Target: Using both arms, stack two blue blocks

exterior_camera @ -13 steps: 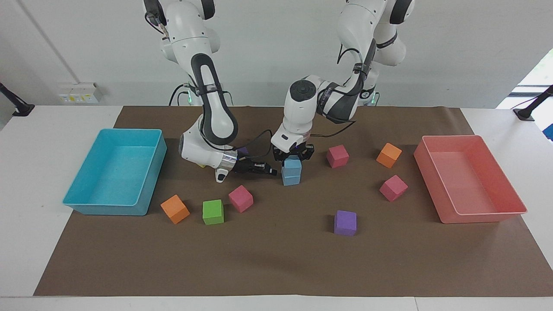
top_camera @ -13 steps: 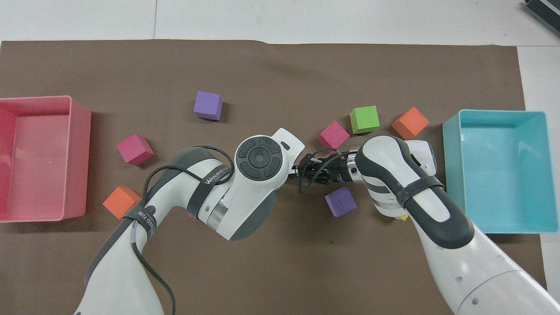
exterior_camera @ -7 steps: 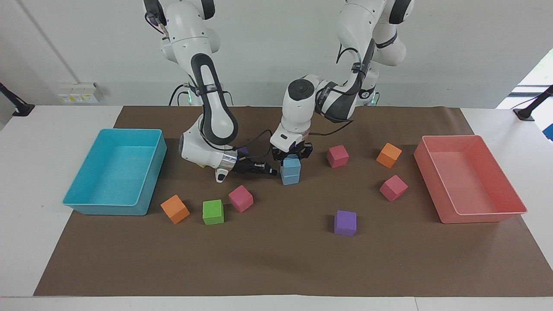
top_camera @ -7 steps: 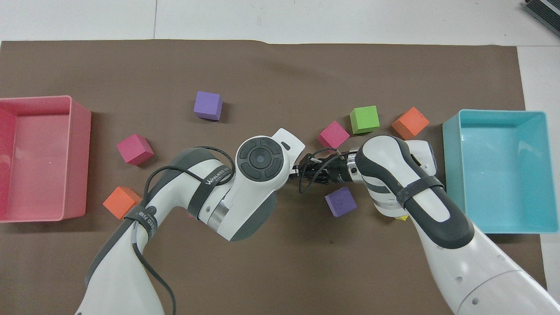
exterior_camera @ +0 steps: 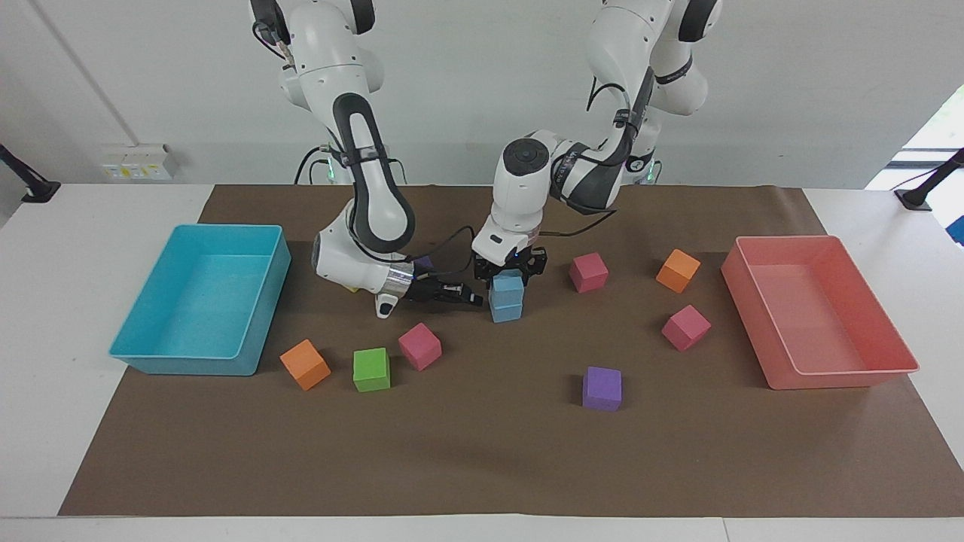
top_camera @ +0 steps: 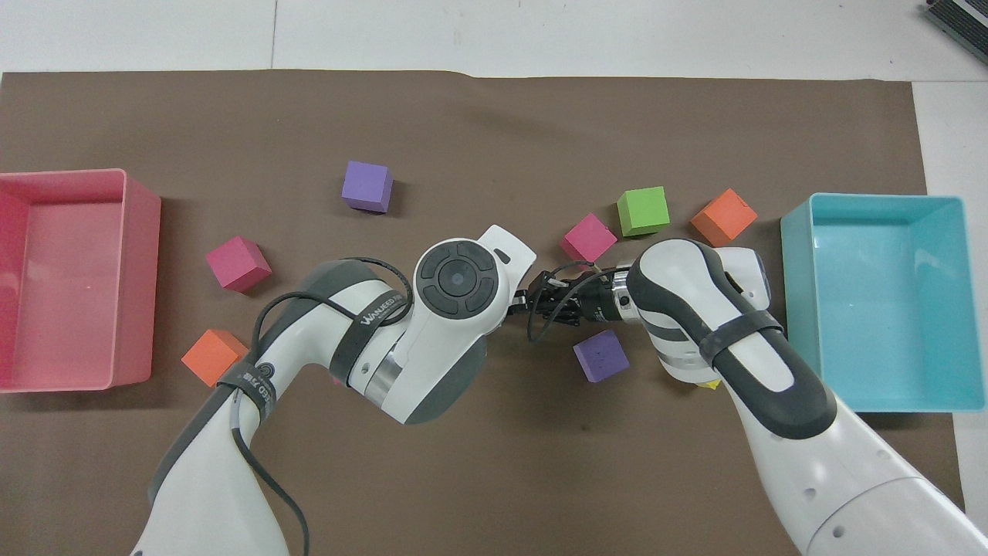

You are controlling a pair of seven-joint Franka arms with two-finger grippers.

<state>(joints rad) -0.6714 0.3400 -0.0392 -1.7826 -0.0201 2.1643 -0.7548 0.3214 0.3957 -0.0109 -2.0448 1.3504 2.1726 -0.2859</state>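
Two blue blocks (exterior_camera: 507,298) stand stacked one on the other near the middle of the brown mat. My left gripper (exterior_camera: 510,269) points straight down onto the upper block (exterior_camera: 507,287) and sits at its top. My right gripper (exterior_camera: 473,299) lies low and level, shut on nothing, with its tip just beside the stack toward the right arm's end. In the overhead view the left arm's wrist (top_camera: 455,278) hides the stack and the left gripper. There the right gripper (top_camera: 532,303) reaches in beside that wrist.
A cyan tray (exterior_camera: 188,366) stands at the right arm's end and a pink tray (exterior_camera: 843,379) at the left arm's end. Scattered cubes: orange (exterior_camera: 305,364), green (exterior_camera: 371,369), magenta (exterior_camera: 419,346), purple (exterior_camera: 602,388), magenta (exterior_camera: 685,327), orange (exterior_camera: 678,270), magenta (exterior_camera: 588,272). A purple cube (top_camera: 600,356) lies by the right wrist.
The left arm's gripper has opened wider over the stack. The blue blocks stay stacked and the right arm has not moved.
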